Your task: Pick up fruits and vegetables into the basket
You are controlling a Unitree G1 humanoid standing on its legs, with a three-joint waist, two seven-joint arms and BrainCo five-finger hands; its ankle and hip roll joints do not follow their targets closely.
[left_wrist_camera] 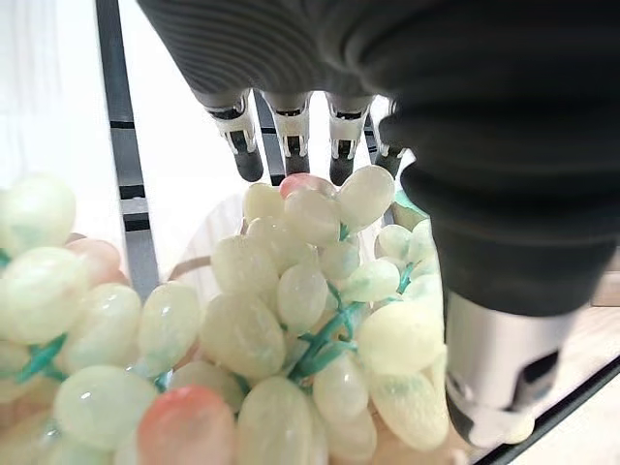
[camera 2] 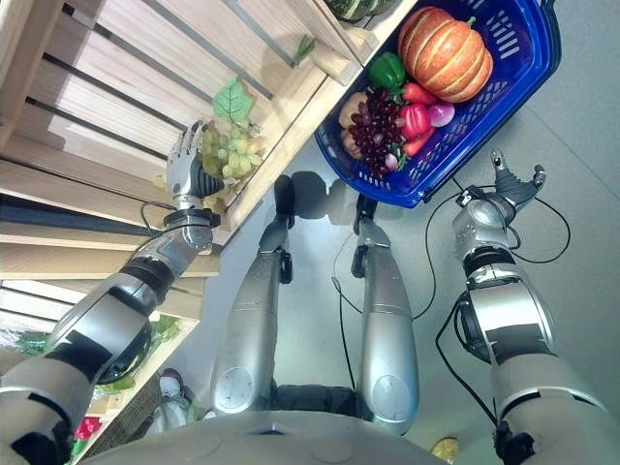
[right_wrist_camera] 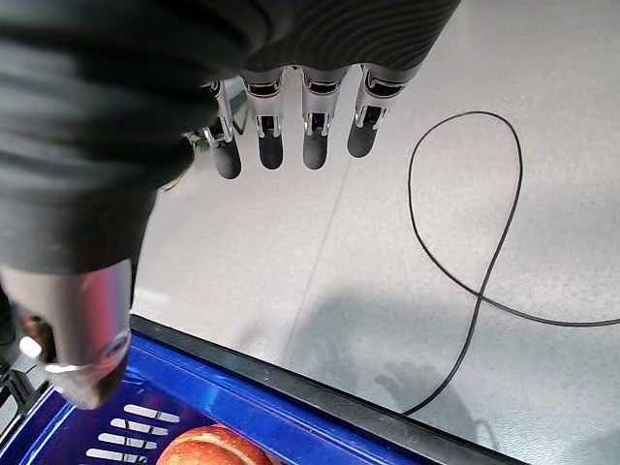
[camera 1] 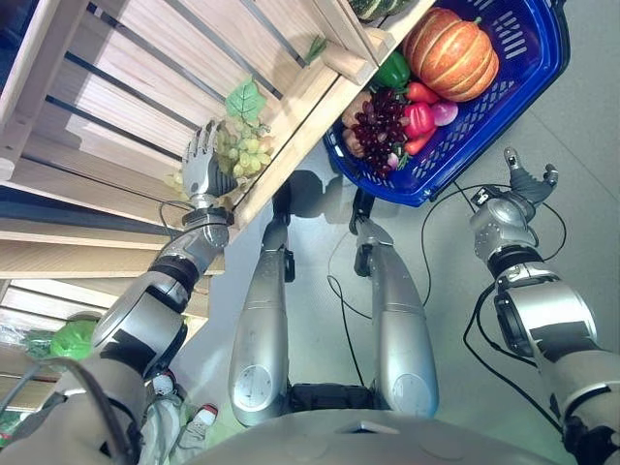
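Left hand [camera 1: 201,160] nearer, fingers straight and apart, laid beside green grapes [camera 1: 243,147] on wooden shelf [camera 1: 145,97]; bunch just right of palm. Right hand [camera 1: 524,183] relaxed, just beside blue basket [camera 1: 523,68].

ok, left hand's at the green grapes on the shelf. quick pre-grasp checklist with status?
1. Left hand beside the green grapes: ok.
2. Left fingers straight, not closed on the bunch: ok, grasp not yet made.
3. Grapes resting on the wooden shelf: ok.
4. Blue basket has free room: cannot tell; pumpkin, purple grapes and peppers crowd it.
5. Right hand open over the floor beside the basket: ok.
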